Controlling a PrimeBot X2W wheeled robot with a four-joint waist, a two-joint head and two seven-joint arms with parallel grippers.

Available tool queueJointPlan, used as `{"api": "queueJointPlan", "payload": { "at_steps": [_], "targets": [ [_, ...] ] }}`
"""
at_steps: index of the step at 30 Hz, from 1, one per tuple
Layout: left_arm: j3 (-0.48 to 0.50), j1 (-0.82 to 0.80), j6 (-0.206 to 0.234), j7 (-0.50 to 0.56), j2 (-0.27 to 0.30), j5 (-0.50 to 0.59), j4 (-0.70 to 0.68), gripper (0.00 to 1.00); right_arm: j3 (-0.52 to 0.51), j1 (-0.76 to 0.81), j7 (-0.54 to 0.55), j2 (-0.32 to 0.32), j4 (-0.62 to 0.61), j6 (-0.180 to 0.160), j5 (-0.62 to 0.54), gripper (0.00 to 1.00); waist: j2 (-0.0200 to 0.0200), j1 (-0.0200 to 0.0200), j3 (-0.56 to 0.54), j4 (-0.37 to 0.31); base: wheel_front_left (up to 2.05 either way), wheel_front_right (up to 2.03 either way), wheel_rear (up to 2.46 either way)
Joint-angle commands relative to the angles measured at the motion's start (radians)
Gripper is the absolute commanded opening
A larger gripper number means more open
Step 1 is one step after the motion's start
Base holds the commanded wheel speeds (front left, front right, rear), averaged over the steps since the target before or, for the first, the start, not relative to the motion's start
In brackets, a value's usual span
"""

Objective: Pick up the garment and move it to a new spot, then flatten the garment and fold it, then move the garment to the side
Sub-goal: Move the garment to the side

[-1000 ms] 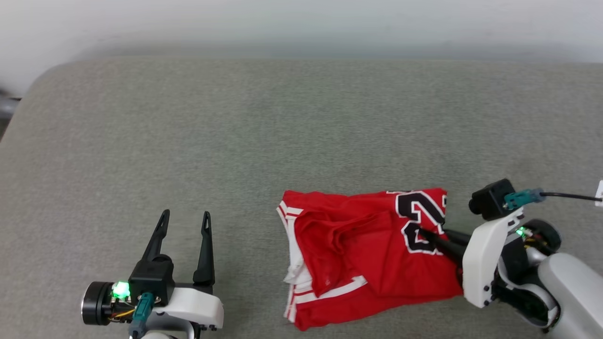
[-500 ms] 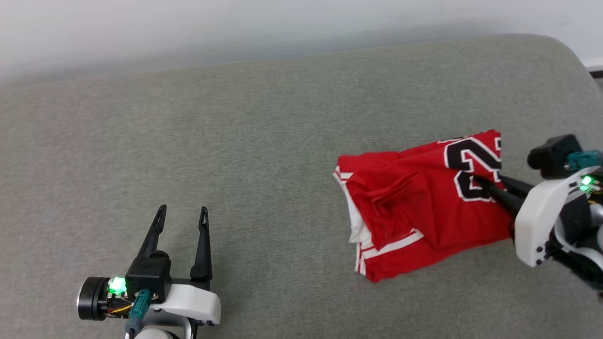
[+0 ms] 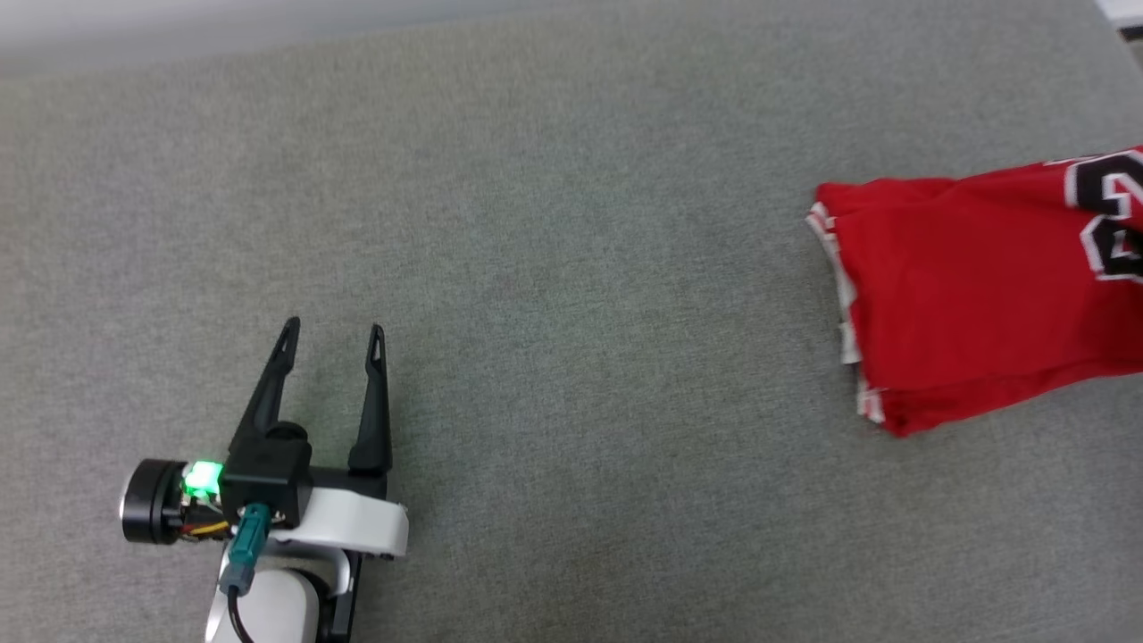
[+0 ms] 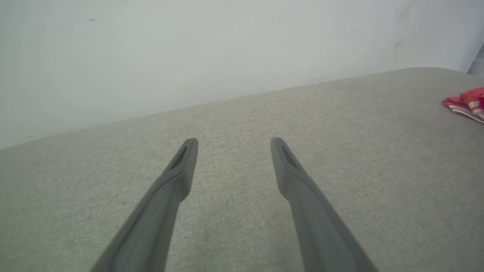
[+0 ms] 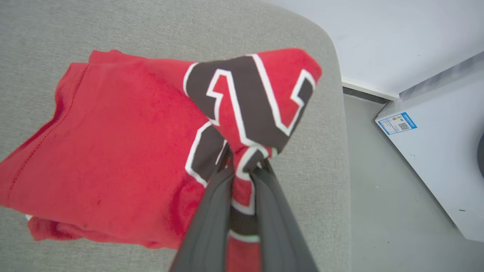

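the folded garment [image 5: 113, 143] lies at the right end of the grey cushion [image 3: 536, 223], close to its rounded edge; the right gripper [image 5: 242, 166] is clenched on a bunched part of the black number print, that corner raised off the rest; the left gripper [image 3: 333, 326] stands spread and empty over bare cushion, well apart; the cloth looks light, soft and limp, so a one-point pinch likely lets the layers sag and slide; better to hold through all layers at a folded edge

Black gripper [image 3: 333, 327], white wrist housing [image 3: 355, 529]
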Motion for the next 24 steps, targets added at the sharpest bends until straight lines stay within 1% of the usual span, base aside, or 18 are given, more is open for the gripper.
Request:
{"api": "queueJointPlan", "payload": {
  "at_steps": [1,6,11,18,22,23,24],
  "targets": [
    [0.0,-0.014,0.0,-0.002,0.008,0.002,-0.004,1.0,-0.006,-0.024,0.002,-0.009,0.009,-0.001,-0.01,0.0,-0.0001,-0.0001,0.037,0.009,0.0,0.0,0.0],
    [-0.008,-0.054,-0.001,-0.002,0.013,0.008,-0.021,1.0,-0.033,-0.081,0.005,-0.055,0.123,-0.001,-0.052,0.0,-0.0001,-0.0001,0.102,0.024,0.0,0.0,0.0],
    [-0.014,-0.084,0.002,-0.002,0.016,0.008,-0.029,1.0,-0.064,-0.125,-0.009,-0.086,0.241,-0.001,-0.085,0.0,-0.0001,-0.0001,0.142,0.038,0.0,0.0,0.0],
    [-0.018,-0.099,0.009,-0.002,0.019,0.004,-0.032,1.0,-0.099,-0.183,-0.032,-0.08,0.382,-0.001,-0.128,0.0,-0.0001,-0.0001,0.168,0.052,0.0,0.0,0.0],
    [-0.019,-0.096,0.014,-0.002,0.02,0.002,-0.028,1.0,-0.112,-0.205,-0.049,-0.059,0.441,-0.001,-0.146,0.0,-0.0001,-0.0001,0.164,0.057,0.0,0.0,0.0],
    [-0.019,-0.093,0.016,-0.002,0.02,0.001,-0.027,1.0,-0.121,-0.211,-0.06,-0.053,0.453,-0.001,-0.15,0.02,-0.0001,-0.0001,0.16,0.057,0.0,0.0,0.0],
    [-0.018,-0.089,0.017,-0.002,0.02,0.001,-0.025,1.0,-0.127,-0.215,-0.067,-0.045,0.464,-0.001,-0.157,0.42,-0.0001,-0.0001,0.155,0.056,0.0,0.0,0.0]
  ]
}}
